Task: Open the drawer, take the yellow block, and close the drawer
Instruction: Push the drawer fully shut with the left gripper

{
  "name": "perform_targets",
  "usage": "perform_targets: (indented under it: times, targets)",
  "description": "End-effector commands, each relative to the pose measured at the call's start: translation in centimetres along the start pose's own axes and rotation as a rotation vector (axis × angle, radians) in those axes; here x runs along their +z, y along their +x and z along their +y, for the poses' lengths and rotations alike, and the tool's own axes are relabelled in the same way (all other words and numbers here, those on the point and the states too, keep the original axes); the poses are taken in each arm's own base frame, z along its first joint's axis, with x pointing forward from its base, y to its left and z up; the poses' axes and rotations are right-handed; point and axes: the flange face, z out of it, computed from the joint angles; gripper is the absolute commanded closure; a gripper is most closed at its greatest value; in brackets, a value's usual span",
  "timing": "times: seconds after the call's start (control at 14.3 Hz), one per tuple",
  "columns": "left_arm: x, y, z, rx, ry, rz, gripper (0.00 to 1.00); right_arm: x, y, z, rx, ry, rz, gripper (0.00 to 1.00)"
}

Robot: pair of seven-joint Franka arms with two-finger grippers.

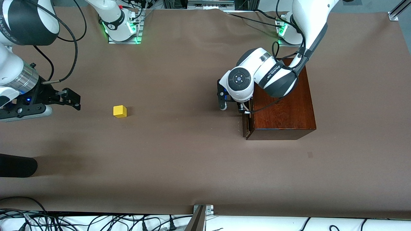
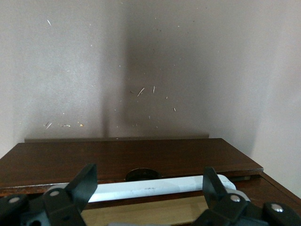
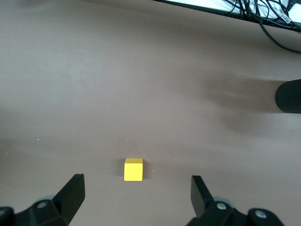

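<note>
now at the closing stage, by the look of it. yellow block (image 1: 119, 111) resting on the bare brown table (image 1: 179, 160), out of the drawer (image 2: 141, 162), well apart from the wooden box (image 1: 282, 109) and toward the right arm's end of the table. taking-out step judged done.

left gripper (image 1: 233, 105) low at the drawer front, fingers spread with the white bar handle (image 2: 155, 187) lying between them; contact with the handle not clear. sliver of pale interior visible in the left wrist view just under the handle, so drawer judged slightly open, nearly flush with the box in the front view. remaining: push home until front seats against the box.

right gripper (image 3: 136, 193) hovering over the table near the block, fingers spread wide, holding nothing; block seen between the fingertips in the right wrist view but apart from both. right arm apparently waiting.

dark rounded object (image 1: 16, 165) at the edge of the front view, lying on the table nearer to the camera than the block; identity unclear.
</note>
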Motion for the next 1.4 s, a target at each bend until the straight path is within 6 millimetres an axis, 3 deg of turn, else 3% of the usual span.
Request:
perform_targets:
  times: [0.0, 0.07, 0.14, 0.28, 0.56, 0.7, 0.91, 1.12, 1.33]
  targets:
    - [-0.3, -1.6, 0.0, 0.011, 0.016, -0.052, 0.00, -0.5, -0.3, 0.1, -0.007, 0.005, -0.028, 0.00]
    - [-0.6, -1.6, 0.0, 0.010, 0.021, -0.050, 0.00, -0.6, -0.3, 0.1, -0.007, 0.005, -0.027, 0.00]
    - [-2.2, -1.8, 0.4, 0.002, 0.049, -0.037, 0.00, -0.6, -0.3, 0.1, -0.007, 0.005, -0.028, 0.00]
    - [-6.7, -2.7, 1.6, -0.024, 0.111, 0.005, 0.00, -0.6, -0.4, 0.1, -0.007, 0.005, -0.034, 0.00]
    - [-14.6, -9.3, 1.0, -0.156, 0.212, 0.084, 0.00, -0.6, -0.3, -0.2, -0.019, 0.005, -0.031, 0.00]
    - [-17.3, -13.9, 0.1, -0.257, 0.215, 0.150, 0.00, -0.6, -0.3, -0.1, -0.030, 0.005, -0.031, 0.00]
    - [-19.7, -20.8, -1.1, -0.393, 0.215, 0.223, 0.00, -0.6, -0.4, 0.0, -0.026, 0.008, -0.034, 0.00]
    - [-20.6, -27.2, -1.8, -0.589, 0.218, 0.255, 0.00, -0.3, -0.6, 0.0, -0.026, 0.013, -0.061, 0.00]
    - [-21.4, -29.3, -1.1, -0.949, 0.200, 0.303, 0.00, -0.3, -0.7, -0.1, -0.022, 0.027, -0.067, 0.00]
